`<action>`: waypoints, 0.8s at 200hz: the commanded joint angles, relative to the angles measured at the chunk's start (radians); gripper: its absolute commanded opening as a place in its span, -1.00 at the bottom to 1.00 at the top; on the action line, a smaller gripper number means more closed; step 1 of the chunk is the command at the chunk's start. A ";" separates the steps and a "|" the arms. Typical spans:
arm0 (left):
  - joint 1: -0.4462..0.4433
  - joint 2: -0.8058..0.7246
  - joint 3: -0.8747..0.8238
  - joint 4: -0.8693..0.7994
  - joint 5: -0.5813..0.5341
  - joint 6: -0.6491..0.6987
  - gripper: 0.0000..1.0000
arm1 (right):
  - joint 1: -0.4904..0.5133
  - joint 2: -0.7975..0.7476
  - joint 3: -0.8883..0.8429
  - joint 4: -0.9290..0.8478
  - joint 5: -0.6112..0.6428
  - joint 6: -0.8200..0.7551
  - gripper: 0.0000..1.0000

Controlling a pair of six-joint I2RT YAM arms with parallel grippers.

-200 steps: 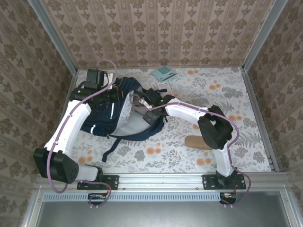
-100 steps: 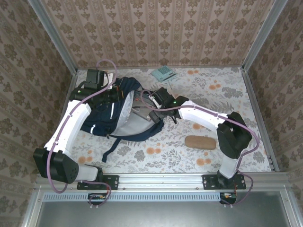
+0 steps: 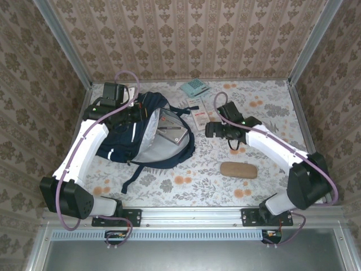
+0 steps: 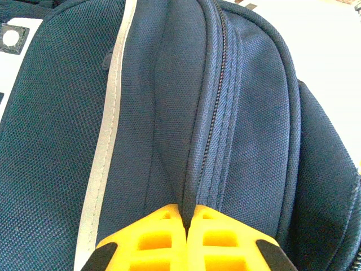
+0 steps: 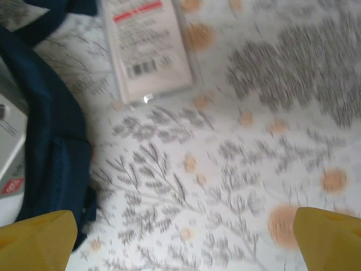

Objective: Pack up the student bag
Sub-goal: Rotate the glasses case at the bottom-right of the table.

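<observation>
Plainly, the student bag (image 3: pixel 119 141) lies open at left centre of the overhead frame, with a flat grey item (image 3: pixel 171 131) inside. The left gripper (image 4: pixel 187 220) is pinched tight on a fold by its zip. The right gripper (image 5: pixel 180 237) hovers, spread wide, over the floral table (image 5: pixel 225 169).

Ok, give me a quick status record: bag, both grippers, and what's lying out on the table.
bag: backpack lying open on the table, flat grey item inside
left gripper: shut on a fold of the backpack beside the zipper
right gripper: open, empty, over the table just right of the backpack
outside the bag: white packet, teal item, brown case
</observation>
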 commanded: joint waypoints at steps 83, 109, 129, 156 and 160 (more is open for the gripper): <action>0.006 -0.005 -0.012 0.142 0.047 -0.027 -1.00 | 0.039 -0.551 -0.473 -0.194 -0.115 0.474 0.99; 0.008 0.005 -0.010 0.142 0.052 -0.029 -1.00 | 0.038 -0.538 -0.502 -0.231 -0.099 0.508 0.99; 0.007 0.005 -0.009 0.143 0.053 -0.032 -1.00 | 0.039 -0.474 -0.517 -0.198 -0.126 0.516 0.99; 0.008 -0.002 -0.013 0.139 0.050 -0.034 -1.00 | 0.038 -0.395 -0.512 -0.135 -0.131 0.504 0.99; 0.007 -0.003 -0.013 0.137 0.049 -0.032 -1.00 | 0.038 -0.385 -0.508 -0.127 -0.127 0.498 0.99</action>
